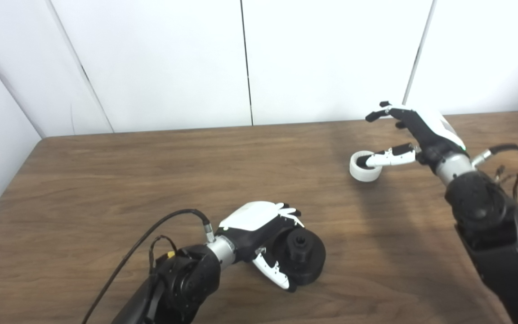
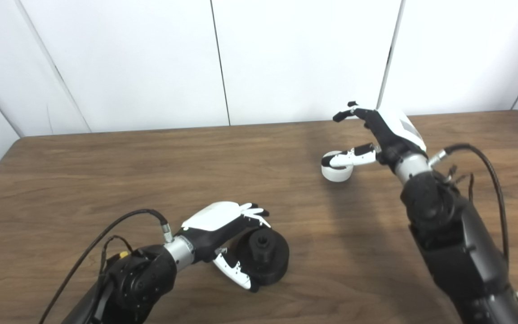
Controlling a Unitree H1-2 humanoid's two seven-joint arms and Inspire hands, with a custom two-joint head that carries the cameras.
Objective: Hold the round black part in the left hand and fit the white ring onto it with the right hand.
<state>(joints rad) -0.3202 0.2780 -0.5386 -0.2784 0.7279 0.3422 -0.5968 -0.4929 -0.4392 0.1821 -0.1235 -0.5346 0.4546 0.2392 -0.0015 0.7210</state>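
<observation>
Two hands: left hand (image 1: pixel 259 229) cupping black part (image 1: pixel 303 257) near front edge; right hand (image 1: pixel 414 130) splayed, thumb above white ring (image 1: pixel 364 166); bare table (image 1: pixel 151 180) between.

both views are bright and evenly lit, with soft light that seems to come from overhead. the white wall panels (image 1: pixel 331 58) are close to washed out. the brown table (image 1: pixel 151 180) shows its wood grain with little glare. a broad, soft shadow band runs across the table below the right hand (image 1: pixel 416 130), and a faint shadow lies beside the black part (image 1: pixel 304 256). focus is slightly soft throughout; the arms' dark casings lose detail.
</observation>
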